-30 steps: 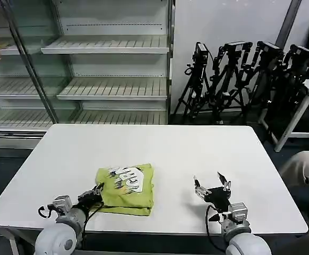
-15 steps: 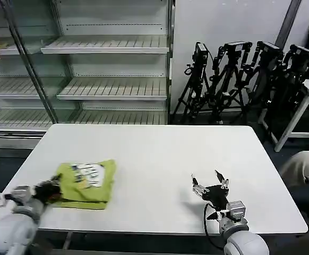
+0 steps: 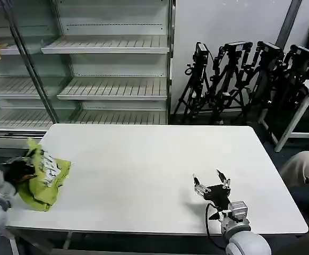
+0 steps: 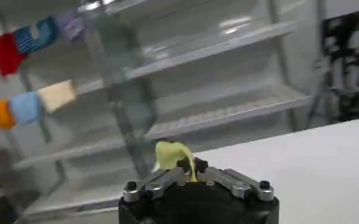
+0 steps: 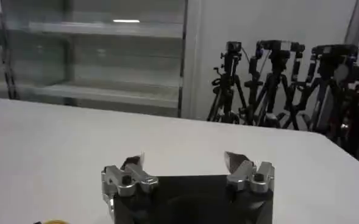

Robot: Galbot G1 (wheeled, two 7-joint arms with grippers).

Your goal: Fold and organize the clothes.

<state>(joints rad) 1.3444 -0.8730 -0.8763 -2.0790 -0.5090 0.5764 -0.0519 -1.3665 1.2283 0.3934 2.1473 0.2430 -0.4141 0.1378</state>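
The clothes [image 3: 44, 180], a folded lime T-shirt with a white print showing on top, hang bunched at the table's far left edge in the head view. My left gripper [image 3: 23, 170] is shut on their edge; in the left wrist view a tuft of lime fabric [image 4: 174, 157] sticks up from between the closed jaws of that gripper [image 4: 191, 173]. My right gripper [image 3: 210, 185] rests open near the table's front right, its fingertips apart over bare tabletop [image 5: 185, 163], nothing between them.
The white table [image 3: 154, 159] spreads wide between the two arms. Empty metal shelves [image 3: 112, 85] stand behind it at left, several black tripods [image 3: 239, 79] at back right. A person's knee [image 3: 303, 170] shows at the right edge.
My left gripper has dragged the folded shirt from the table's front centre leftward to the left edge, where it now hangs crumpled. The right gripper has stayed put.
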